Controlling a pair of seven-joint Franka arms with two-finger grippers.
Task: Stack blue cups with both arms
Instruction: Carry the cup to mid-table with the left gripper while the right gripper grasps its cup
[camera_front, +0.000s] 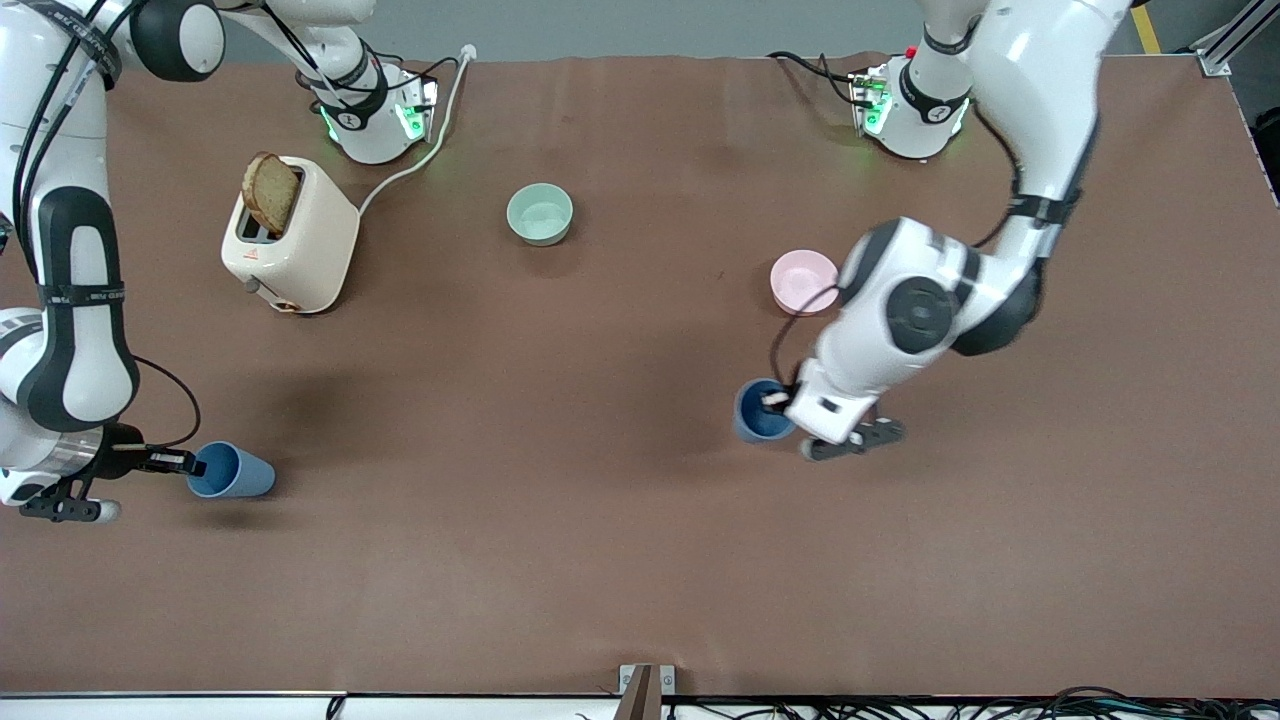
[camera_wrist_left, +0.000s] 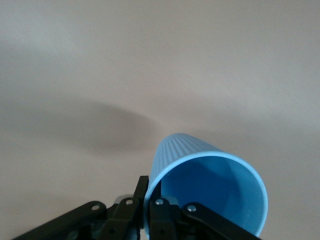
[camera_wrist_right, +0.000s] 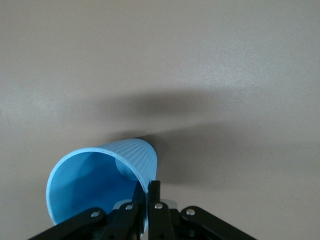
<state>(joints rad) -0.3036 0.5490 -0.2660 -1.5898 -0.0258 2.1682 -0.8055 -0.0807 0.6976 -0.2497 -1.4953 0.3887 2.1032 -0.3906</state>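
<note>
Pinching cup rims, each hand shows its finger grip best in wrist views.

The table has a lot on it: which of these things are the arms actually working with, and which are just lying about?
Part of the job:
- blue cup pinched at its rim by the right gripper
- blue cup pinched at its rim by the left gripper

Just lying about:
- toaster with bread slice
- mint-green bowl
- pink bowl
</note>
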